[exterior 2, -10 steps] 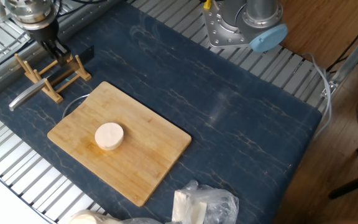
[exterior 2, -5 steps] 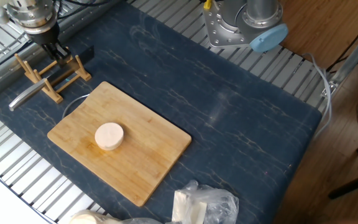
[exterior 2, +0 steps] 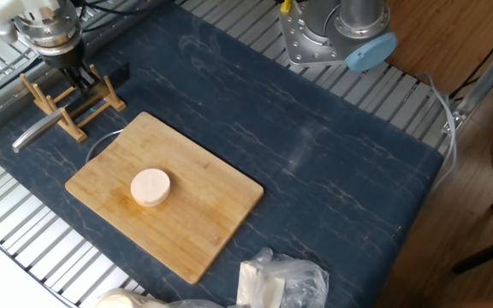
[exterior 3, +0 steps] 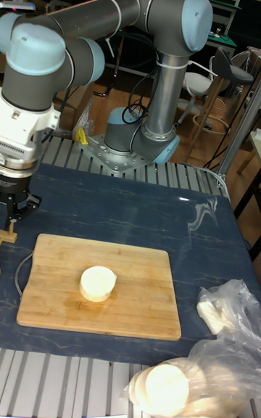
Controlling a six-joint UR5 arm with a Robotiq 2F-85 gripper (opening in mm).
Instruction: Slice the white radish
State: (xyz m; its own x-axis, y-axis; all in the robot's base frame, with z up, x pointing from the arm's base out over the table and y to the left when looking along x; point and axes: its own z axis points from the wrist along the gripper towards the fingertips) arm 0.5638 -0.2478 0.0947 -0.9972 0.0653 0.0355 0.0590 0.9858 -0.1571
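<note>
The white radish [exterior 2: 151, 186] [exterior 3: 97, 283] is a thick cream disc lying flat near the middle of a bamboo cutting board [exterior 2: 208, 218] [exterior 3: 145, 305]. A knife rests in a small wooden rack [exterior 2: 68, 111] at the far left, its steel handle [exterior 2: 32, 135] pointing toward the table's edge and its black blade [exterior 2: 116, 74] toward the back. My gripper [exterior 2: 79, 74] [exterior 3: 14, 209] points down over the rack at the blade end, its dark fingers at the blade. The fingers are partly open.
The robot's base [exterior 2: 332, 34] [exterior 3: 138, 144] stands at the back of the dark blue mat. Clear plastic bags [exterior 2: 281, 282] [exterior 3: 221, 309] holding more white pieces lie at the near right. A thin cable loops beside the board's left edge.
The gripper's wrist has shifted slightly to the right and down over the rack. Knife, radish and board stay in place.
</note>
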